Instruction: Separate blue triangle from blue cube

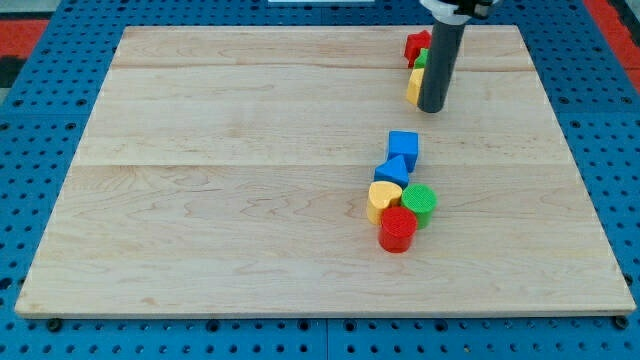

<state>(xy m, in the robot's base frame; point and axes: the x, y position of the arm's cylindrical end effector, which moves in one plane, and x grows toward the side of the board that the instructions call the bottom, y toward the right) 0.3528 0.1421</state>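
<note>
- Now my tip [432, 108] — a smooth dark rod end with no pincer to spread or press — rests on the pale wooden board [220, 190].
- Just beside it, view's left: red block [417, 44], green block [421, 58], yellow block [414, 86].
- Well below: blue cube [404, 147] touching blue triangle [394, 170] — then yellow heart [383, 201], ribbed green cylinder [420, 204], red cylinder [397, 230].

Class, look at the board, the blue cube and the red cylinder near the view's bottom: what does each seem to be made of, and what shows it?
The pale wooden board looks like unpainted wood: grain lines and plank seams show. The blue cube seems matte plastic or painted wood; its colour is flat and even. The red cylinder looks like plastic, possibly printed, with fine ridges on top.
</note>
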